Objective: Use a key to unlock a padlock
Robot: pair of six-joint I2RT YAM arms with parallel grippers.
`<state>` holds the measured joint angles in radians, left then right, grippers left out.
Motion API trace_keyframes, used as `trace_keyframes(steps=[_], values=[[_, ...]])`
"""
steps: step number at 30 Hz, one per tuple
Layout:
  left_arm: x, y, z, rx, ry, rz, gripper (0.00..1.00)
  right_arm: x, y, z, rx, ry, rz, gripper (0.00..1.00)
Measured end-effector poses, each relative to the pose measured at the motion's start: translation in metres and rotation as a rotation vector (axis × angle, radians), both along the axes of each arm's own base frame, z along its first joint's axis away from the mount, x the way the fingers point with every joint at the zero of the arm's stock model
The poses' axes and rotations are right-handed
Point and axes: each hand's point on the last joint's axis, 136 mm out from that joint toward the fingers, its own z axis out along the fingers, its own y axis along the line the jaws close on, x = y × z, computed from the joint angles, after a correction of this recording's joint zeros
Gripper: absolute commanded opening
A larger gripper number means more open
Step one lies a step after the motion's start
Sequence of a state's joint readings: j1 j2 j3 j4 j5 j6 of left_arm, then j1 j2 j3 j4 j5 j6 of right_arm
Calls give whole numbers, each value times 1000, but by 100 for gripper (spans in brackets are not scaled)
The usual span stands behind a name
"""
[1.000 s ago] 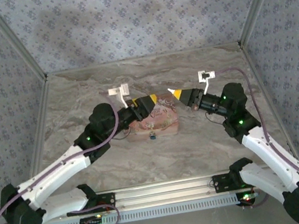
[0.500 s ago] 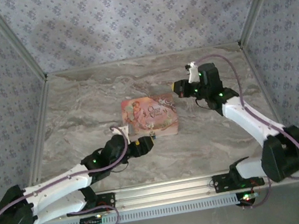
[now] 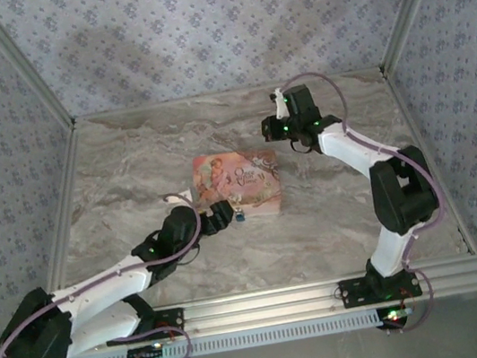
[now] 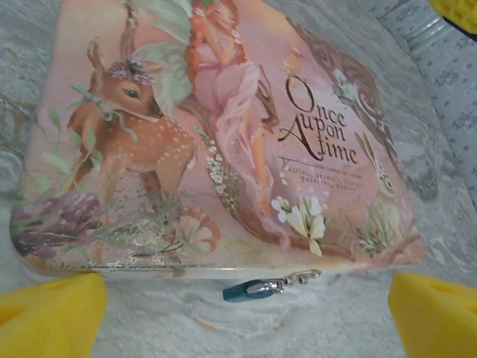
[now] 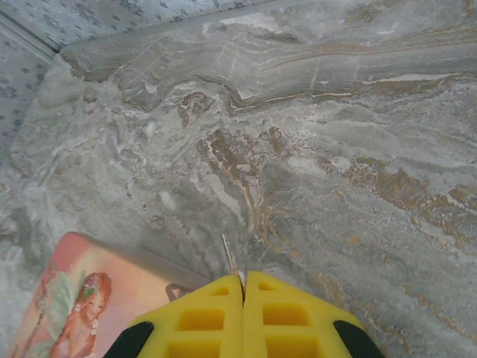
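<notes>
Landmark: pink picture-printed tin (image 3: 239, 182), lid shut, lying flat near the middle of the table (image 3: 127, 160).

Tin, left wrist view: lid (image 4: 223, 134) bears a fawn, a red-haired figure and the words "Once Upon A time"; its front edge faces the camera.

Padlock: tiny blue body (image 4: 242, 292) with a silvery metal end, at the middle of the tin's front edge, lying sideways along the tin's front wall. From above it is a blue speck (image 3: 240, 216) just off the tin's near edge.

Padlock contact: I cannot tell whether it rests on the table or hangs clear.

Left hand: low at the tin's near edge (image 3: 219, 218), facing the tin's front wall (image 4: 242, 317). Its yellow pads (image 4: 48, 317) are spread wide, one to each side of the padlock, touching neither the padlock nor the tin.

Right hand: off the tin's far right corner (image 3: 269, 129), apart from the tin and above bare table.

Right hand, own view: yellow fingers pressed together (image 5: 242, 282), pinching a thin silvery key (image 5: 229, 257) whose blade sticks out past the tips.

Tin, right wrist view: one pink corner (image 5: 74, 298) at lower left of the right hand.

Key to padlock: well apart, the tin between them.

Surface: grey-brown marbled table (image 5: 335, 149).
</notes>
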<state>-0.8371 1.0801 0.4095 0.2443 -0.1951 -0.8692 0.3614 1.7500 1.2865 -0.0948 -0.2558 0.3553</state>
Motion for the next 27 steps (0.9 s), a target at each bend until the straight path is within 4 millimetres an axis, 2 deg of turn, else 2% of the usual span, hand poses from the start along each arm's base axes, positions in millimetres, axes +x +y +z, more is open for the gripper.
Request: trace_keyframes(steps=[4,8,11,15,19,23,27], values=[[19,1,-8,25,16,5,98,4,9,-12,-58,3,14,0],[34,-11,-11,40,30,-27,98,1,13,-26,-110,24,23,0],[36,-20,-8,25,29,-55,98,1,9,-29,-136,26,15,0],[31,-19,-3,8,19,-62,98,0,2,-29,-165,13,9,0],[17,-11,10,-7,2,-66,98,-13,-11,-20,-174,-4,-1,0],[4,-3,20,-17,-7,-69,98,-21,-25,4,-169,-56,-21,0],[-7,4,17,-1,-15,-63,98,-22,-37,26,-172,-112,-49,0]])
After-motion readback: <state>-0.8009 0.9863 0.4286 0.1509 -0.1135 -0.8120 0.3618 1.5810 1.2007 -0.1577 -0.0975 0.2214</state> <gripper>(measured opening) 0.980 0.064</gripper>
